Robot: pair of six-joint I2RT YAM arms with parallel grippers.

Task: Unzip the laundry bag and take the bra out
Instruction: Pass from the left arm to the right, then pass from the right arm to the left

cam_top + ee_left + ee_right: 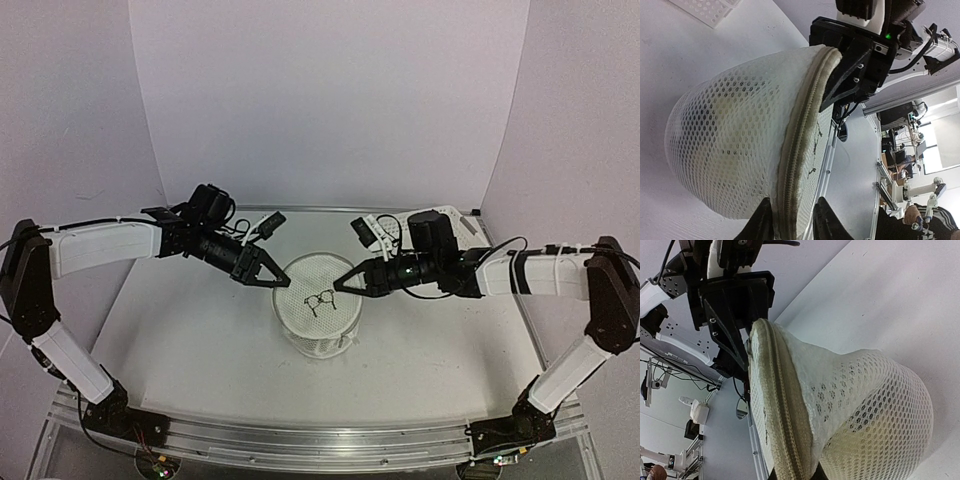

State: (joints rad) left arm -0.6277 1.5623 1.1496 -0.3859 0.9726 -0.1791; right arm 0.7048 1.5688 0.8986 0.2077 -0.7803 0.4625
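The laundry bag [318, 318] stands upright at the centre of the table [180, 345], flat round face up, directly between the two grippers. Only the overhead view shows the whole black pictogram [318, 302] on that face and the bag's full outline. The left gripper [279, 281] meets the bag's left rim and the right gripper [341, 287] meets its right rim. The left wrist view adds the zip [796, 150], a beige band around the rim that reads closed along the stretch in view. That arm's own fingers [760, 226] sit on either side of the band, and I record them as partly open at the rim. The same view shows the right gripper's black fingers [840, 82] converging on the far rim, pinching it. In the right wrist view the mesh fills about a third of the frame and blocks that gripper's own fingertips, bar slivers at the bottom edge. Something pale shows through the mesh [725, 135], and I cannot tell what it is. A white perforated basket [466, 228] lies at the back right, behind the right arm and well apart from the bag.
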